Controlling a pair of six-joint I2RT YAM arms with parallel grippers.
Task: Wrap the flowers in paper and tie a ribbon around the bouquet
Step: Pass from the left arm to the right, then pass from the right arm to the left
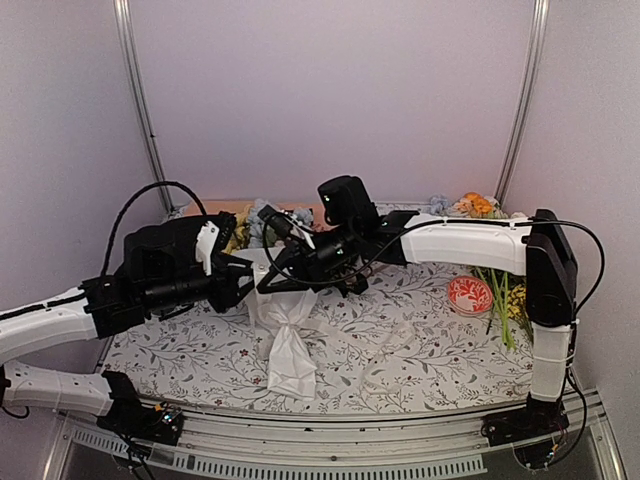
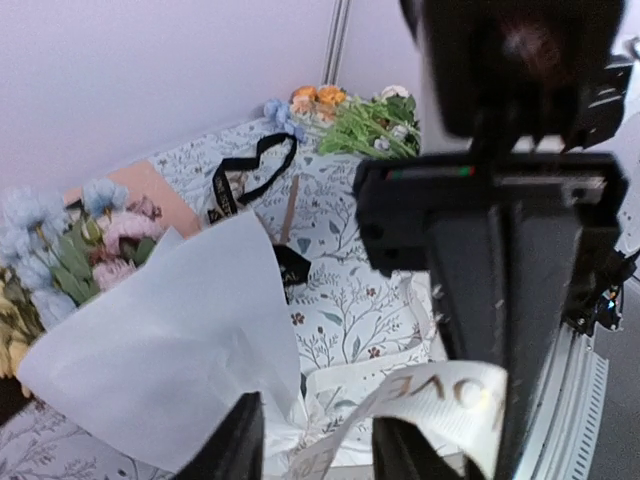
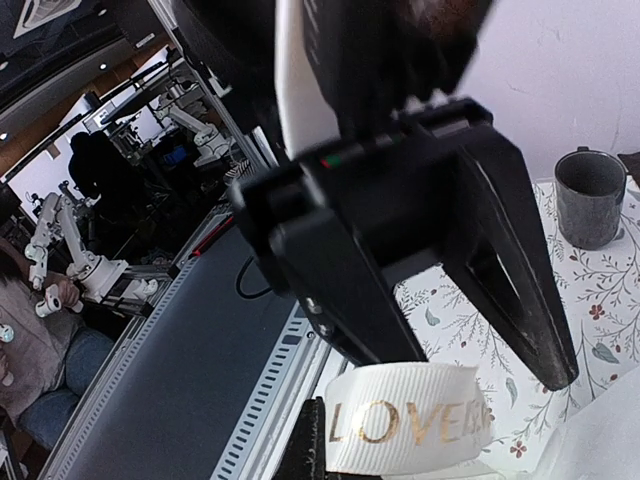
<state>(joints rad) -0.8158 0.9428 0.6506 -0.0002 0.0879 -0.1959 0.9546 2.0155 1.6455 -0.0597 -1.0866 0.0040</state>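
The bouquet (image 1: 285, 335) lies on the table mat, a white paper (image 2: 170, 350) cone with the narrow end toward me. Blue, pink and yellow flowers (image 2: 60, 240) show at its wide end. Both grippers meet just above the cone's neck. My left gripper (image 2: 320, 450) is open, and the cream ribbon (image 2: 450, 395) with gold letters runs loosely between its fingers (image 2: 235, 445). My right gripper (image 3: 390, 465) is shut on the ribbon (image 3: 410, 425), which curls over its tips. From above, the left gripper (image 1: 248, 282) and right gripper (image 1: 277, 274) almost touch.
A black ribbon (image 2: 250, 170) and a peach sheet (image 1: 215, 208) lie beyond the bouquet. Orange-and-yellow sprigs (image 1: 478, 205), loose green stems (image 1: 502, 300) and a red-and-white disc (image 1: 468, 294) sit at the right. A grey cup (image 3: 590, 195) stands on the mat.
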